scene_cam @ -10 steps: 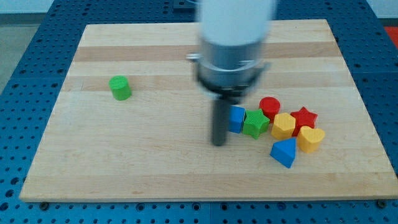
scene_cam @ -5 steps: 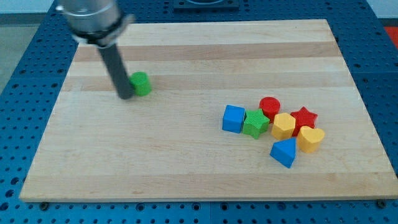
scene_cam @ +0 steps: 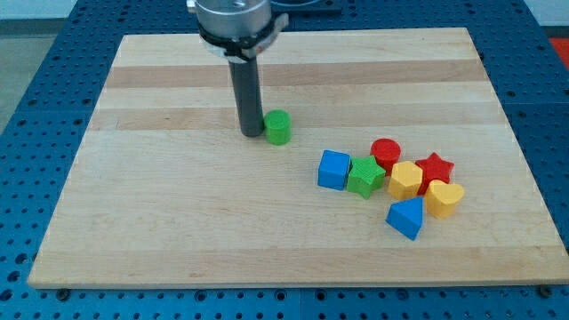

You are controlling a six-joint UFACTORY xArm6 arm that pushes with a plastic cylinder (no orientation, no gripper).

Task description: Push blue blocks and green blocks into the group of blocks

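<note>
My tip (scene_cam: 252, 133) rests on the board just left of a green cylinder block (scene_cam: 278, 127), touching or nearly touching it. A group of blocks lies at the view's right: a blue cube (scene_cam: 334, 169), a green star block (scene_cam: 365, 175), a red cylinder (scene_cam: 386, 153), a yellow block (scene_cam: 405, 180), a red star block (scene_cam: 435, 168), a yellow heart block (scene_cam: 444, 197) and a blue triangular block (scene_cam: 406, 217). The green cylinder stands apart, up and to the left of the blue cube.
The wooden board (scene_cam: 178, 231) lies on a blue perforated table (scene_cam: 27, 107). The arm's body (scene_cam: 233, 18) hangs over the board's top edge.
My tip has moved right across the board, and the green cylinder has slid right with it, from the view's left toward the group. The grouped blocks have not moved in the last half second.
</note>
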